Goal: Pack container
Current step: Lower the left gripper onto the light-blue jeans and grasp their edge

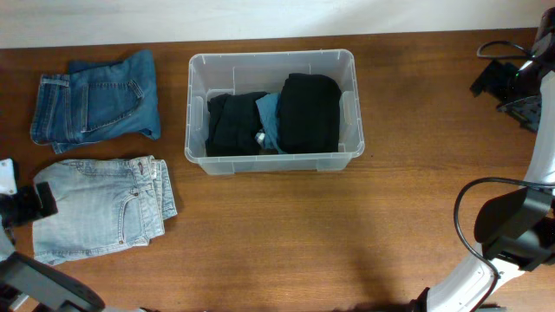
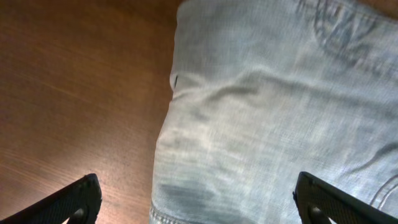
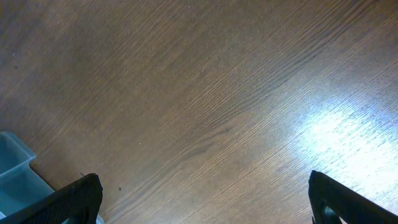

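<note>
The container (image 1: 269, 163), a clear plastic bin, stands at the table's middle back. Inside it lie folded black garments (image 1: 308, 111) and a blue one (image 1: 269, 117). Light blue jeans (image 1: 104, 208) lie folded at the front left, and they fill much of the left wrist view (image 2: 280, 112). My left gripper (image 1: 39, 201) hovers at their left edge, open (image 2: 199, 205), with the denim's edge between its fingers (image 2: 68, 202). Dark blue jeans (image 1: 95, 102) lie folded at the back left. My right gripper (image 1: 486, 82) is at the far right back, open (image 3: 205, 202) over bare wood.
The wooden table (image 1: 347, 234) stretches between the bin and the right arm. A corner of the container (image 3: 15, 171) shows at the lower left of the right wrist view. Black cables (image 1: 503, 48) loop near the right arm.
</note>
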Robot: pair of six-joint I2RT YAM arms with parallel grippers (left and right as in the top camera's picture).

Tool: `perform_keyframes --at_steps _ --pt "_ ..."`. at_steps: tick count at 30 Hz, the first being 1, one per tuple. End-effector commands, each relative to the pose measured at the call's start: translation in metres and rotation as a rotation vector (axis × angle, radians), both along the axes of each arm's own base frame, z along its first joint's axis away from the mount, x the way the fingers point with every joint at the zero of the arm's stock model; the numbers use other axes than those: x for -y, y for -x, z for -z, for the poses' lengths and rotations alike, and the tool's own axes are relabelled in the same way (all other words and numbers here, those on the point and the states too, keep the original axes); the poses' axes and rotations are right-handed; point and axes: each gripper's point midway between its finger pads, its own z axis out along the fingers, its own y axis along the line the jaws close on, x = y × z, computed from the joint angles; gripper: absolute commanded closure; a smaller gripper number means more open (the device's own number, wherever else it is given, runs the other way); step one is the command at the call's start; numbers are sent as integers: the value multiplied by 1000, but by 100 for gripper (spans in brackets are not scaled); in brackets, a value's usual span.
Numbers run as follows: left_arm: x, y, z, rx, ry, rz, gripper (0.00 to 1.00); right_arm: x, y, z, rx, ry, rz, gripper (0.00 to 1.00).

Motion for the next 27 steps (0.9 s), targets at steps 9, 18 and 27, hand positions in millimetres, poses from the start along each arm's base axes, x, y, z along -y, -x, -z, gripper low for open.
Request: perform_keyframes --at_steps 9,18,27 --pt "9 0 60 -59 178 77 1 -1 0 4 -10 -7 0 2" --pt "-8 -1 65 -76 110 61 1 -1 0 4 -10 -7 0 1" --pt "-11 1 75 -98 109 56 1 -1 0 4 -10 -7 0 1"
